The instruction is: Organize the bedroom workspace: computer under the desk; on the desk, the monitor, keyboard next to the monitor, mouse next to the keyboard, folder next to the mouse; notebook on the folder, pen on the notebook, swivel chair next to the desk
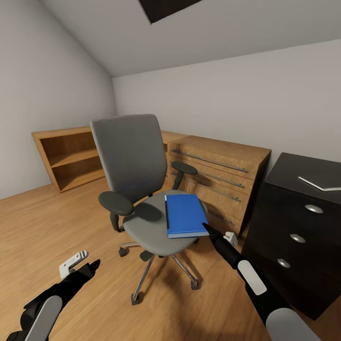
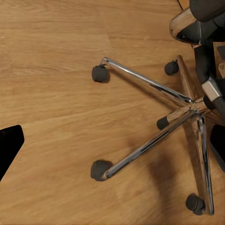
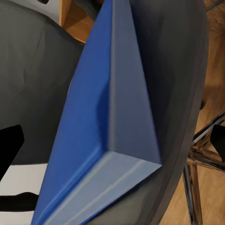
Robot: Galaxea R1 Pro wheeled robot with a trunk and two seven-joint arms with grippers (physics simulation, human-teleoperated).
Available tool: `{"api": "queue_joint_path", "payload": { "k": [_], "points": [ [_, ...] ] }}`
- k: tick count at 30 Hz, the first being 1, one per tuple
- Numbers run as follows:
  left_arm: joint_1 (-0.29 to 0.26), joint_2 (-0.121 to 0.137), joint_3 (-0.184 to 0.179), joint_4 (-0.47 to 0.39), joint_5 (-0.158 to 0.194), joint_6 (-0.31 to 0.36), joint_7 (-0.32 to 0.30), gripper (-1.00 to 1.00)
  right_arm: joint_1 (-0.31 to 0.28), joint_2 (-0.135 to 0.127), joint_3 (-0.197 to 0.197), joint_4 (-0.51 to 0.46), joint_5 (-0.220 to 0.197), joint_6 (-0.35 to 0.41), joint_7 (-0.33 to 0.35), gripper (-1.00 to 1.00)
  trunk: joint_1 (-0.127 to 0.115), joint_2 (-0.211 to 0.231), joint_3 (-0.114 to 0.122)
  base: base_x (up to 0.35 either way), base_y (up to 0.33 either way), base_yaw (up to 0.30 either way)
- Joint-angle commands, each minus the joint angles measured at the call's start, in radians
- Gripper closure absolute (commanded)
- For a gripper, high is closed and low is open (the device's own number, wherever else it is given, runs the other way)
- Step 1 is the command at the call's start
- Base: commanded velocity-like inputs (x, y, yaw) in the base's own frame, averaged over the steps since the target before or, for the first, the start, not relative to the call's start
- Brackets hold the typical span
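The swivel chair point(image 1: 132, 161), grey with black armrests and a chrome star base point(image 2: 187, 105), stands on the wooden floor in the middle of the room. On its seat lies the blue folder point(image 1: 184, 215), flat. My right gripper point(image 1: 207, 228) is at the folder's near right corner. In the right wrist view that corner of the folder point(image 3: 89, 122) sits between the spread fingers point(image 3: 9, 145), so the gripper is open. My left gripper point(image 1: 94, 263) hangs low over the floor left of the chair, open and empty. The black chest of drawers point(image 1: 303, 208) stands at the right, with a thin flat booklet point(image 1: 321, 183) on it.
A light wooden chest with bar handles point(image 1: 218, 175) stands against the wall behind the chair, close to the black chest of drawers. An open wooden shelf unit point(image 1: 71, 158) is at the back left. Bare floor stretches left of the chair and in front of it.
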Motion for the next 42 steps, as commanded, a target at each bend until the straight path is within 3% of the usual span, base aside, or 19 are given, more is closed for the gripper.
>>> {"api": "queue_joint_path", "payload": {
  "k": [1, 35, 36, 42],
  "points": [
    [-0.001, 0.0, 0.0, -0.001, 0.011, 0.002, 0.009, -1.0, -0.001, -0.001, 0.003, 0.0, -0.01, 0.004, 0.0, -1.0, 0.0, 0.0, -0.001, 0.0, 0.0, 0.0],
    [-0.001, 0.0, 0.0, 0.005, 0.011, 0.002, 0.009, -1.0, -0.001, 0.013, 0.01, 0.001, -0.008, 0.002, -0.001, -1.0, 0.0, 0.0, -0.001, 0.0, 0.0, 0.0],
    [-0.001, 0.0, 0.0, 0.005, 0.011, 0.002, 0.009, -1.0, -0.001, 0.013, 0.01, 0.001, -0.008, 0.002, 0.0, 1.0, 0.0, 0.0, -0.001, 0.0, 0.0, 0.0],
    [-0.001, 0.0, 0.0, 0.005, 0.012, 0.002, 0.009, -1.0, -0.001, 0.013, 0.01, 0.001, -0.006, 0.002, -0.001, 1.0, 0.0, 0.0, -0.001, 0.0, 0.0, 0.0]
  ]
}}
